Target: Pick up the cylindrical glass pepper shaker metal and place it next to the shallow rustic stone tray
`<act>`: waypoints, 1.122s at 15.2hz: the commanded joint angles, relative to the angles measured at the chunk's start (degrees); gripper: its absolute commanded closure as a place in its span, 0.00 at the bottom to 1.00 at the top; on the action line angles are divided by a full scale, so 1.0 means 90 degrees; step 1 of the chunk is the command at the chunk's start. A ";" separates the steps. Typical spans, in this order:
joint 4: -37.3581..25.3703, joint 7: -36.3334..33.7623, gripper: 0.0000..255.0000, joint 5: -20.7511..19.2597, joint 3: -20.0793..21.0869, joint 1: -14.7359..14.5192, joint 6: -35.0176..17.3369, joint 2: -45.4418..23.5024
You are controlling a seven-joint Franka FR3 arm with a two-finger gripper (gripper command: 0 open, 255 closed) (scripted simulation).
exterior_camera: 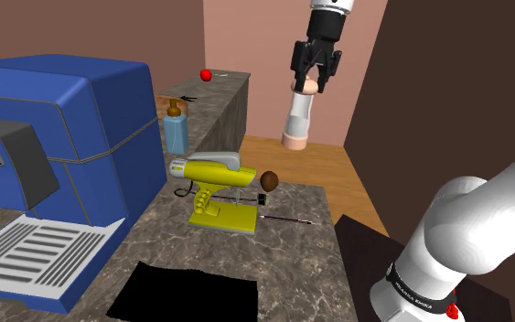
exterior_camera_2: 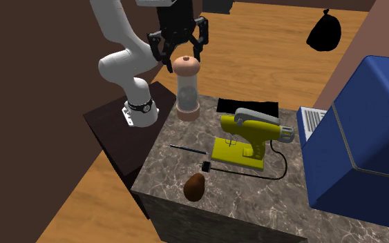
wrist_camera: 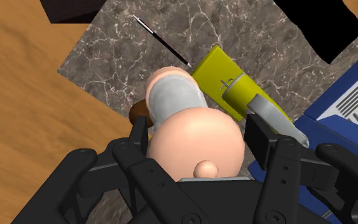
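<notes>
Claw (exterior_camera: 308, 82) clamped on the pepper shaker (exterior_camera: 298, 117), upper centre of frame; clear upright cylinder, peach cap and base

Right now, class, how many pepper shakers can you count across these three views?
1. The pepper shaker hangs upright in the air, its pinkish cap clasped by the gripper, not far from the yellow mixer. Another could be hidden behind the blue machine.

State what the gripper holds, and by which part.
The pepper shaker, raised off the counter, clasped at its pinkish top between the gripper's fingers.
</notes>
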State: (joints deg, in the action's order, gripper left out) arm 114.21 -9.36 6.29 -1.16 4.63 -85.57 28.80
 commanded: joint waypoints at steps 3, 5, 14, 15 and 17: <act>0.0372 -0.0596 1.00 0.0235 0.0458 -0.0170 0.0029 0.0473; 0.0488 -0.0885 1.00 0.0369 0.0688 -0.0256 0.0043 0.0644; 0.0999 -0.1758 1.00 0.0854 0.1453 -0.0532 -0.0163 0.1111; 0.1106 -0.1745 1.00 0.0863 0.1460 -0.0536 -0.0240 0.1140; 0.1317 -0.1721 1.00 0.0881 0.1477 -0.0543 -0.0394 0.1196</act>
State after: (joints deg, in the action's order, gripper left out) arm 125.21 -24.87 14.10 12.01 -0.20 -88.51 39.27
